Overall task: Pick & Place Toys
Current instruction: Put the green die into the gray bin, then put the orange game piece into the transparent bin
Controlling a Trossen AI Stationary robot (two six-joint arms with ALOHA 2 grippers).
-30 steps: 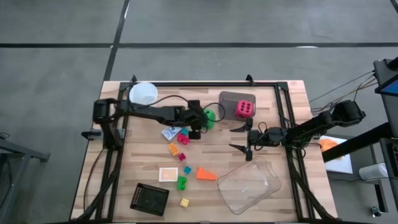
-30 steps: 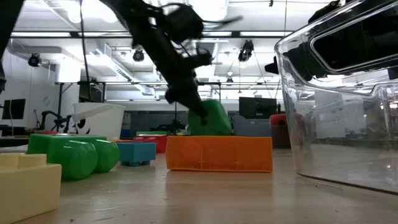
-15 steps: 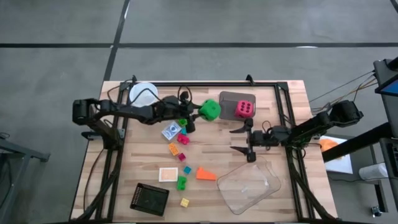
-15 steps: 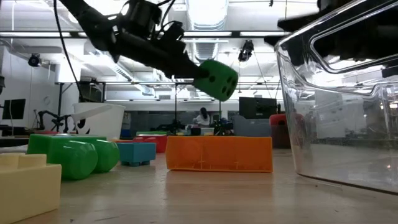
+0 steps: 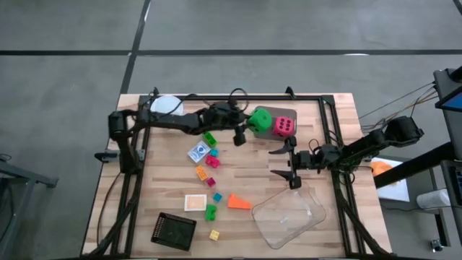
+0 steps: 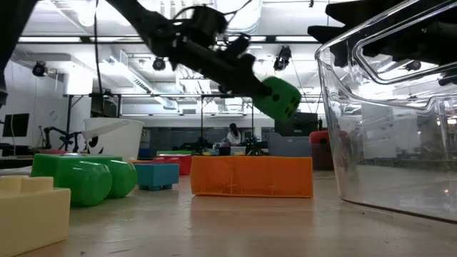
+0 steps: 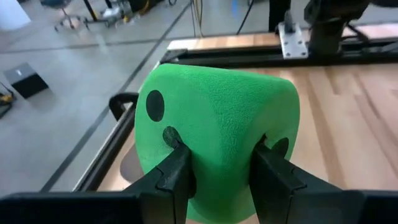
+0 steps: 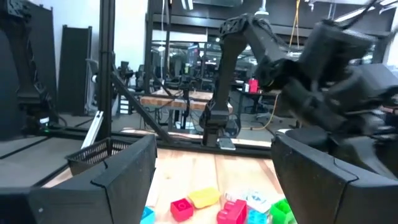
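The left gripper (image 7: 214,171) is closed on the green die (image 5: 259,120), one finger on each of two adjacent faces. In the left wrist view the faces dent slightly under the fingers (image 7: 174,168). The die is held clear of the table (image 5: 173,180); in the low view it hangs above the orange wedge (image 6: 250,176). From above, the green die sits just beside the pink die (image 5: 284,126), which lies on a grey pad at the far side of the table.

Judgement on handling: the surface looks like matte foam, so the die is probably light, soft and not slippery. It should tolerate a firm squeeze and a drop. A grip across flat opposite faces, near the middle, appears the soundest hold; a corner hold would likely let it twist.

The right gripper (image 5: 286,163) has its fingers spread wide and holds nothing. It waits beside the clear tray (image 5: 289,214).

Small bricks (image 5: 210,160) lie scattered between the arms. These look hard and smooth. I judge each would need a narrower pinch across its flat sides.
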